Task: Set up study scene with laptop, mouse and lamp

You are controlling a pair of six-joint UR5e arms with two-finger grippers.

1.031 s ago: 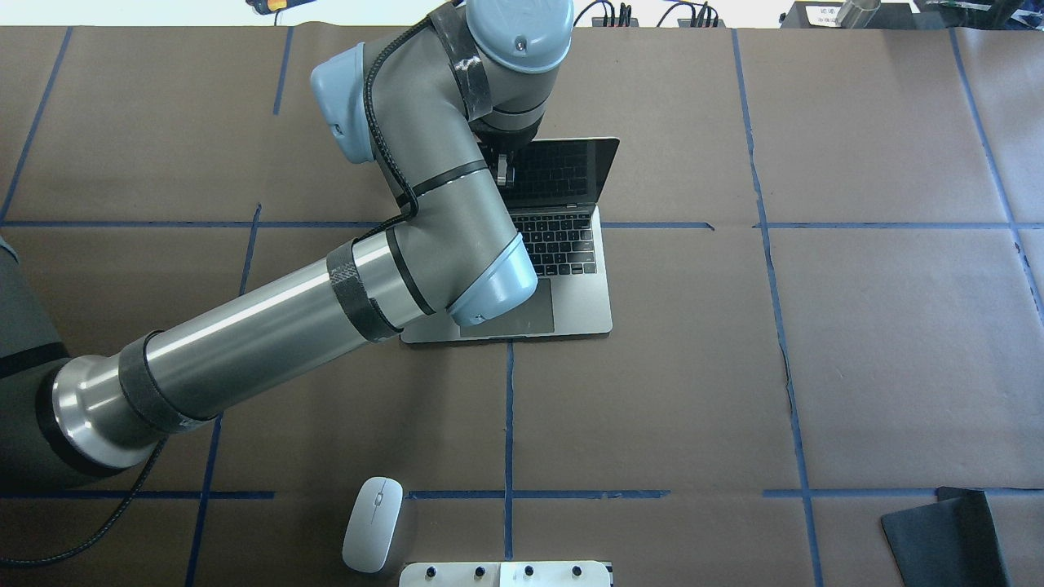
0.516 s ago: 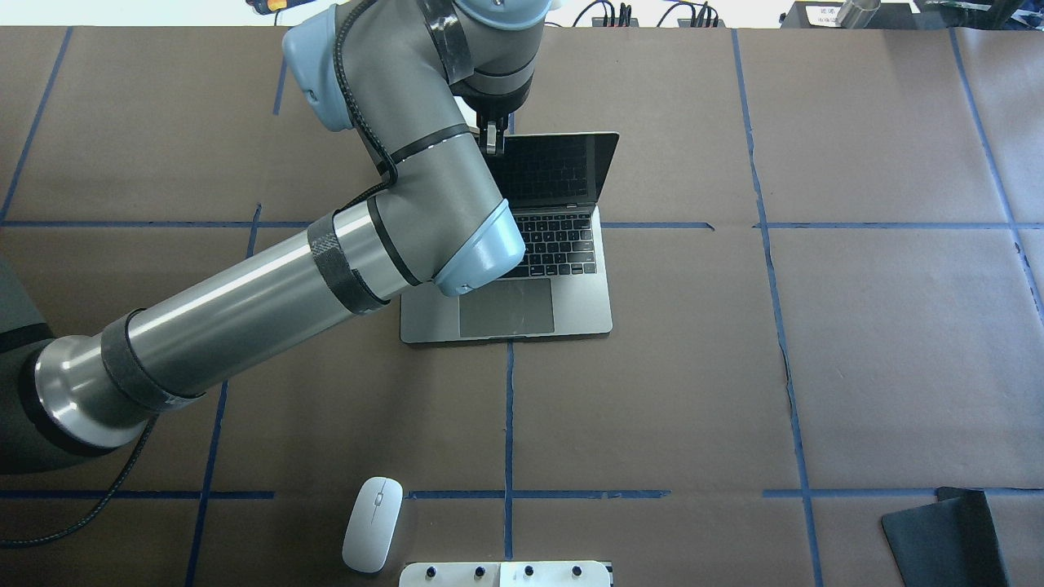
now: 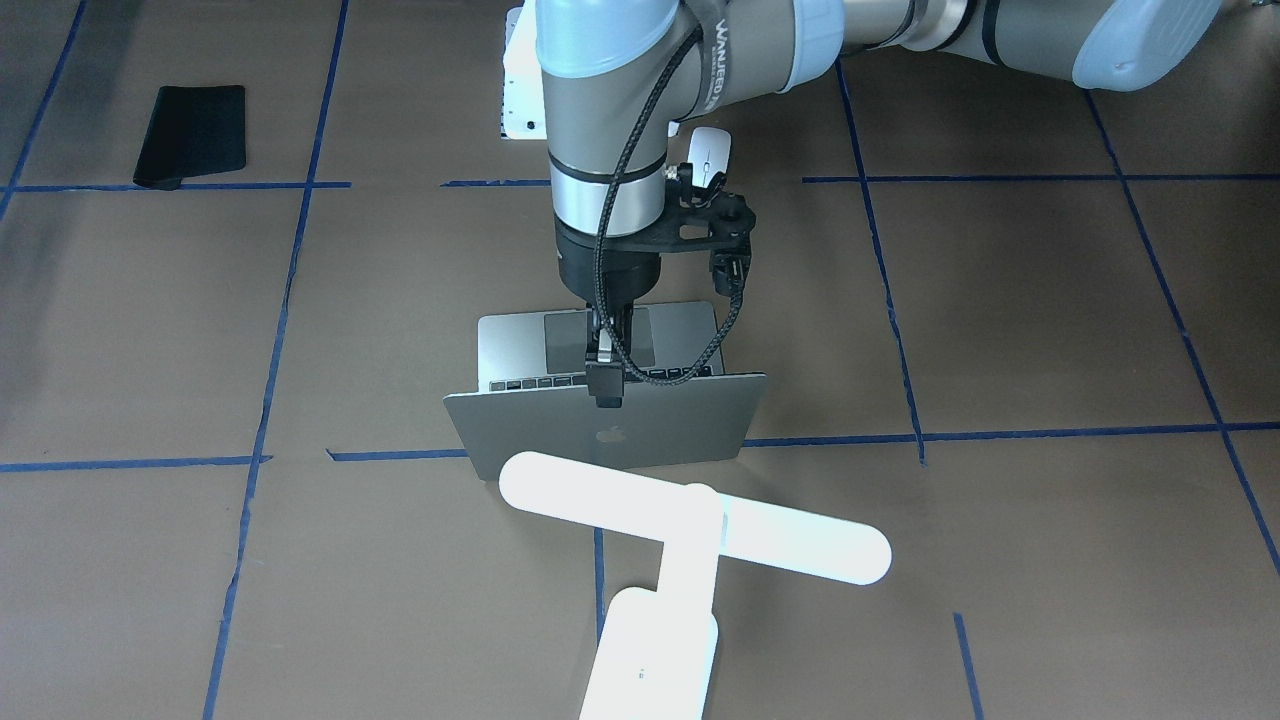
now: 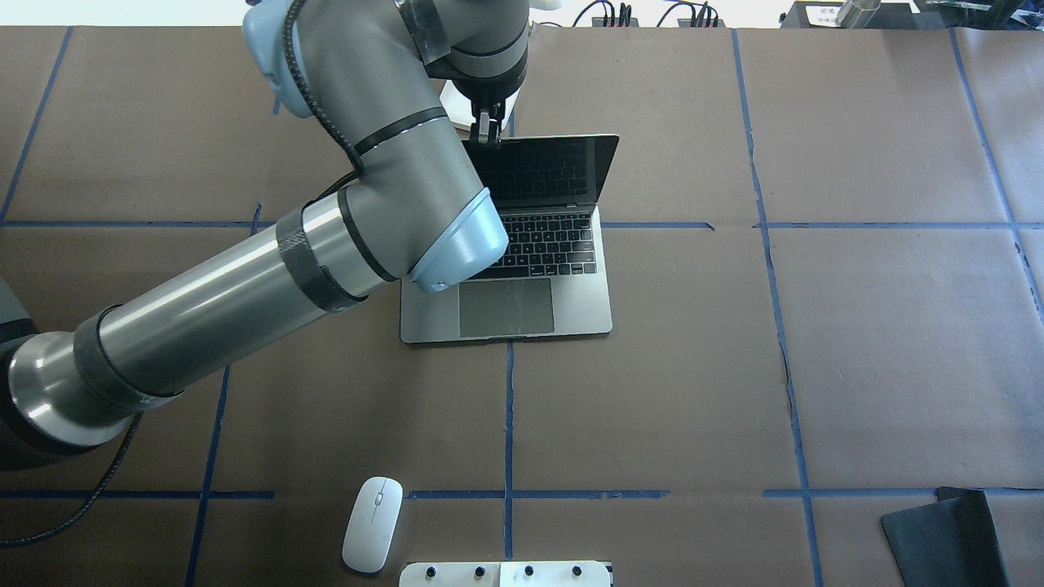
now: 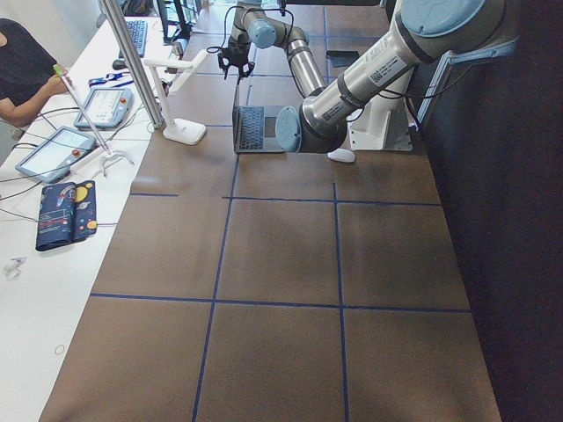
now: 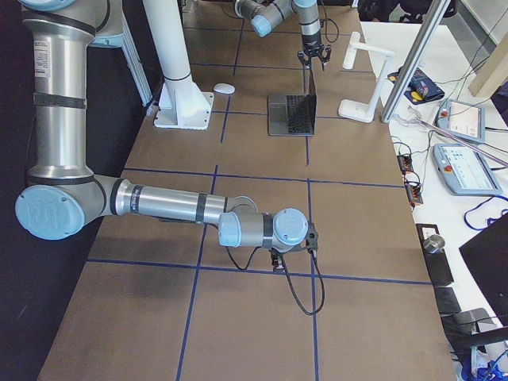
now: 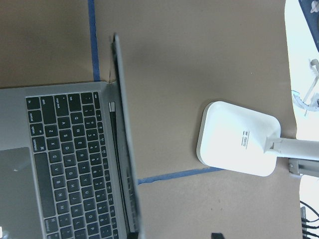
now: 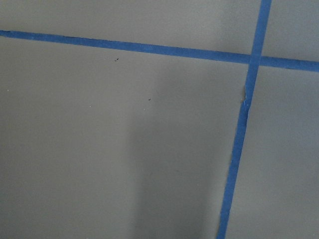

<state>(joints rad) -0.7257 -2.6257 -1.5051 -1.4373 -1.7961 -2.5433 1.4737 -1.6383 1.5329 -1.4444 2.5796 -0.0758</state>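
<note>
The laptop [image 4: 530, 314] is set open at the middle of the brown-papered worktop [image 4: 881, 350]. Its keyboard is turned toward the robot and its lid is raised steeply. The left tool [image 3: 605, 388] is pointed straight down at the lid's top edge, near the middle of that edge. Its fingers are partly open, and whether the lid is touched cannot be told. In the left wrist view the lid is seen edge-on, with the base of the lamp [image 7: 239, 139] on the worktop beyond its back.

In the overhead view the mouse [image 4: 373, 524] is found at 7 o'clock from the laptop, well apart from it and near the robot-side edge. A white pedestal [image 4: 506, 575] is seen at 6 o'clock, just beside the mouse. A black mat [image 4: 946, 538] lies at 4 o'clock, near the corner.

In the front-facing view the lamp is placed at 6 o'clock from the laptop, behind the lid's back. Its bar head is stretched crosswise, and its base lies farther toward 6 o'clock.

The right tool [image 6: 278, 255] is held low over bare worktop, well apart from all these things. Whether its fingers are apart or together cannot be told.
</note>
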